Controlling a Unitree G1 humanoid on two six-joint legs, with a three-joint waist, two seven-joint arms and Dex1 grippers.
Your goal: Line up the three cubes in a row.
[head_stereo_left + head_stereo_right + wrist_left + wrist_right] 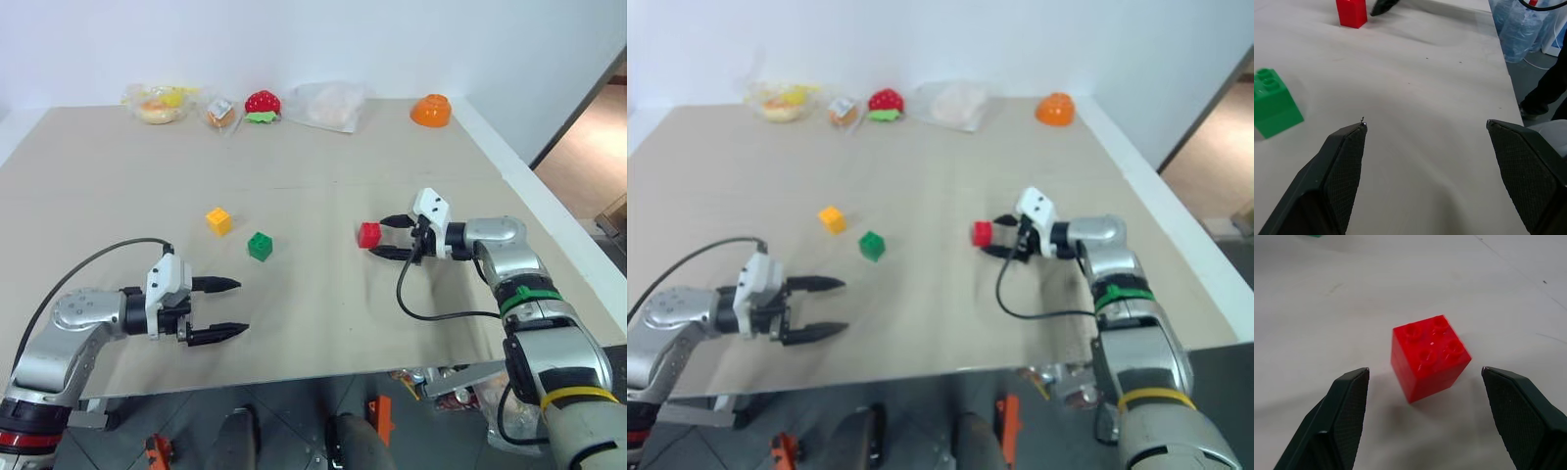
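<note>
On the table [294, 166], the yellow cube [218, 220] and green cube [260, 246] sit near each other around the middle, the red cube [369, 234] apart toward the right edge. The right gripper [389, 236], fingers spread, points at the red cube, tips just beside it. The left gripper [231, 307] hangs open near the front edge. A strawberry toy [262, 104] and orange bowl [431, 110] lie along the far edge.
</note>
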